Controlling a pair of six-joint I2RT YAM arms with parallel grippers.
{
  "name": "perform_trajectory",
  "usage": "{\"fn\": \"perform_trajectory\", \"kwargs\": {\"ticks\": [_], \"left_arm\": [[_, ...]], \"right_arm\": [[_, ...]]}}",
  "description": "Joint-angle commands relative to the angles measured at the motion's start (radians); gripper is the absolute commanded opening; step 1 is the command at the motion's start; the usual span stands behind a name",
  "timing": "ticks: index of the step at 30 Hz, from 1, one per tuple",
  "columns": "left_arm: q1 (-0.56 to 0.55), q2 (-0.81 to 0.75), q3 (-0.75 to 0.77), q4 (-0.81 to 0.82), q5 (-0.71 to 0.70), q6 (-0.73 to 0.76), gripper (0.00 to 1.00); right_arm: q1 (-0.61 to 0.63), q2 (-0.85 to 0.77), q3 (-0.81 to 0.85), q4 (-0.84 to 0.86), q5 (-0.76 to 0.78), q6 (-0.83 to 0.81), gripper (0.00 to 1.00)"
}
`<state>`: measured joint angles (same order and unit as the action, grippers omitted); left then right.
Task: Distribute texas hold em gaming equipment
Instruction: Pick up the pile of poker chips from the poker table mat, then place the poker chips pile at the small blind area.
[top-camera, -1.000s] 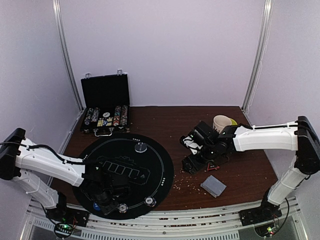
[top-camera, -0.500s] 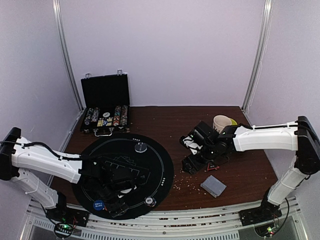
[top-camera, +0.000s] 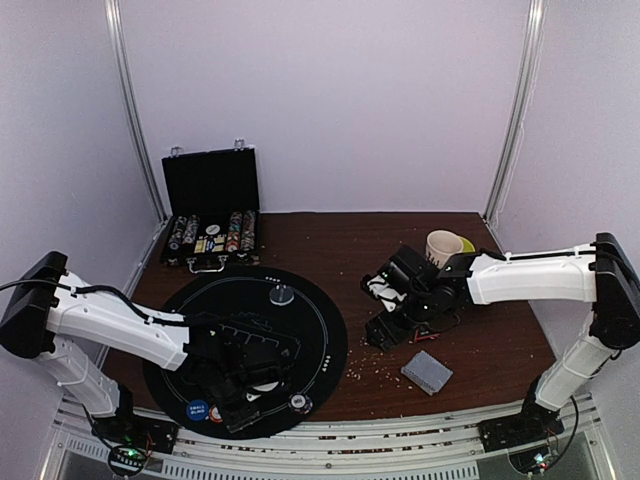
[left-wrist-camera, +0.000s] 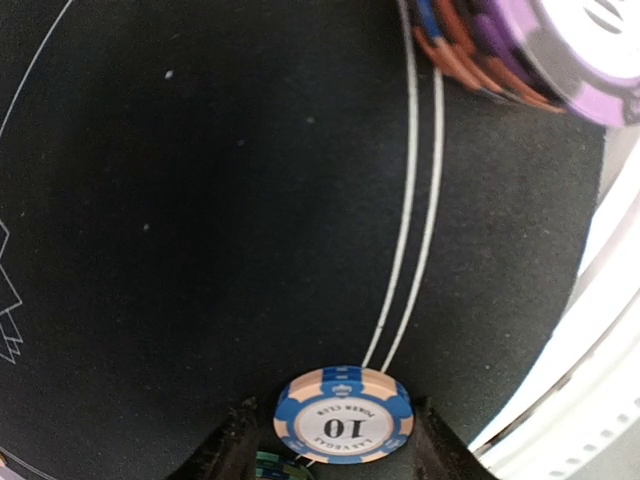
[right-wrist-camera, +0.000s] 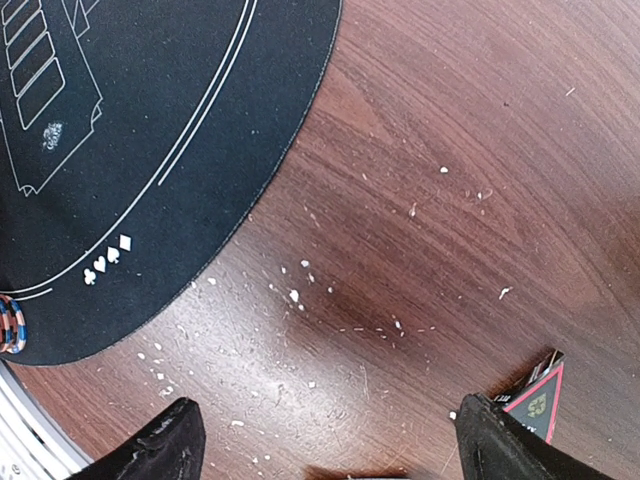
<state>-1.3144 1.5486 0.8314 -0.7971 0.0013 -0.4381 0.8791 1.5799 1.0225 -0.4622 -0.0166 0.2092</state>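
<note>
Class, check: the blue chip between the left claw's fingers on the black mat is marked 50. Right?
No. The blue chip between the left claw's fingers on the black mat is marked 10; the left wrist view shows it.

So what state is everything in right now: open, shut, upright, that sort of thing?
Black case: open, lid upright.
Mug: upright.
Card deck: lying flat, nothing touching it.
Left gripper: fingers either side of a chip, grip unclear.
Chip marked 10: face up between those fingers.
Right gripper: open, empty.
</note>
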Motion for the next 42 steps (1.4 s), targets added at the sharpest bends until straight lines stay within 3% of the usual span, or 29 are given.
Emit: {"fn": "perform_trajectory", "kwargs": {"ticks": [1, 6, 9, 14, 19, 25, 34, 42], "left_arm": [[0.000, 0.008, 0.020, 0.032, -0.029, -0.011, 0.51], [0.000, 0.034, 0.038, 0.061, -0.009, 0.005, 0.51], [0.000, 0.038, 0.038, 0.061, -0.006, 0.007, 0.46], [0.000, 0.031, 0.034, 0.053, 0.001, 0.010, 0.26], [0.000, 0.010, 0.050, 0.032, -0.004, 0.019, 0.00], [0.000, -0.041, 0.102, -0.036, -0.003, -0.017, 0.00], [0.001, -0.173, 0.011, -0.213, 0.069, -0.327, 0.00], [0.025, -0.183, -0.025, -0.211, 0.012, -0.341, 0.00]], "right_arm": [[-0.004, -0.021, -0.011, -0.014, -0.009, 0.002, 0.90], [-0.005, -0.022, -0.010, -0.018, -0.009, 0.004, 0.90], [-0.004, -0.027, -0.014, -0.020, -0.008, 0.004, 0.89], [-0.004, -0.030, -0.015, -0.026, -0.001, 0.004, 0.89], [-0.005, -0.031, -0.013, -0.025, -0.001, 0.006, 0.90], [-0.004, -0.029, -0.009, -0.032, 0.003, 0.004, 0.90], [-0.005, -0.012, -0.001, -0.027, -0.002, 0.001, 0.90], [-0.004, 0.005, 0.019, -0.030, -0.009, -0.008, 0.90]]}}
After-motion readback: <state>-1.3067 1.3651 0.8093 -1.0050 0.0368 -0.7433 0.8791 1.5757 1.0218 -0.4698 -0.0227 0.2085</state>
